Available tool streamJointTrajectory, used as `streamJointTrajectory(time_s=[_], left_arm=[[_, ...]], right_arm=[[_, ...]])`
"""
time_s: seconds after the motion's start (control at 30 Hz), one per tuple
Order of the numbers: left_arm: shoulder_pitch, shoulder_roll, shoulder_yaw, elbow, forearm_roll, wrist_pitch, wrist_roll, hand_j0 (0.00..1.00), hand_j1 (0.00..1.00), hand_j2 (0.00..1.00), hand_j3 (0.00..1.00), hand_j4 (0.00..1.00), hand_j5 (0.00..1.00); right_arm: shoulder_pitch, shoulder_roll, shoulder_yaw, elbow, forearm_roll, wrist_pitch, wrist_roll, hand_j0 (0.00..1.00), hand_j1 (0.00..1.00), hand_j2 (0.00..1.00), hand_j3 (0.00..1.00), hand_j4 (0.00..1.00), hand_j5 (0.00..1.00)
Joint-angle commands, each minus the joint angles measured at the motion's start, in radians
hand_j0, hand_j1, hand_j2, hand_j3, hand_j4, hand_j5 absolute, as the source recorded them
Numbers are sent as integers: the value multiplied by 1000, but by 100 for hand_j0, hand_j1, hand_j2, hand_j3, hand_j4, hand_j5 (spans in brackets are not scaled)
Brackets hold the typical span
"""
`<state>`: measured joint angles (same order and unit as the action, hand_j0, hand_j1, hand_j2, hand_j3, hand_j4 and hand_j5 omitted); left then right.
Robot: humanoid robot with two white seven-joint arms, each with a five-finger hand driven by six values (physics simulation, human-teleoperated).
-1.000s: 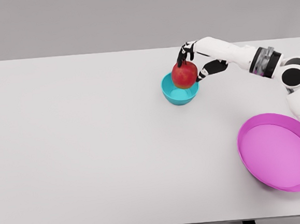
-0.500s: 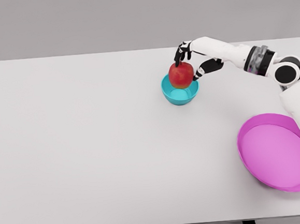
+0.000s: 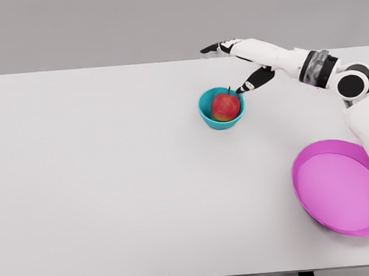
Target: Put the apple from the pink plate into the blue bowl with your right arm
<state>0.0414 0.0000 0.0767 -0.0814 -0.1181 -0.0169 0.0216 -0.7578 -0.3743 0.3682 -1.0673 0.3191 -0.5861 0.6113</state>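
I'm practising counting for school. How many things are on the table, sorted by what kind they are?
Apples: 1, the red apple sitting in the bowl
Bowls: 1, the blue bowl
Plates: 1, the pink plate, with nothing on it
Total: 3 things on the white table

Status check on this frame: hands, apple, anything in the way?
Right hand open, above and behind the bowl, holding nothing. Left hand not in view. Apple sitting in blue bowl. Pink plate holds nothing. Nothing in the way.
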Motion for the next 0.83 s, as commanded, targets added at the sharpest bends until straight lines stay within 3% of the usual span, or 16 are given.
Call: streamJointTrajectory(time_s=[0.0,0.1,0.23,0.3,0.33,0.37,0.4,0.5,0.8], left_arm=[[0,0,0,0,0,0,0,100,100,100,100,100,100],[0,0,0,0,0,0,0,100,100,100,100,100,100],[0,0,0,0,0,0,0,100,100,100,100,100,100],[0,0,0,0,0,0,0,100,100,100,100,100,100],[0,0,0,0,0,0,0,100,100,100,100,100,100],[0,0,0,0,0,0,0,100,100,100,100,100,100],[0,0,0,0,0,0,0,100,100,100,100,100,100],[0,0,0,0,0,0,0,100,100,100,100,100,100],[0,0,0,0,0,0,0,100,100,100,100,100,100]], right_arm=[[0,-21,-5,-60,-11,-4,0,100,100,100,100,100,100],[12,-184,-15,-184,-29,-25,0,100,100,100,100,100,100],[67,-325,-45,-218,-46,-25,0,100,100,100,100,100,100],[126,-325,-127,-218,-69,-25,0,100,100,100,100,100,100],[205,-316,-264,-229,-75,-25,0,100,100,100,100,100,100],[239,-318,-313,-264,-75,-25,0,100,100,100,100,100,100],[259,-321,-316,-298,-75,-25,0,100,100,100,100,100,100],[311,-316,-319,-303,-75,-25,0,100,100,100,100,100,100],[339,-298,-321,-296,-75,-25,0,100,100,100,100,100,100]])
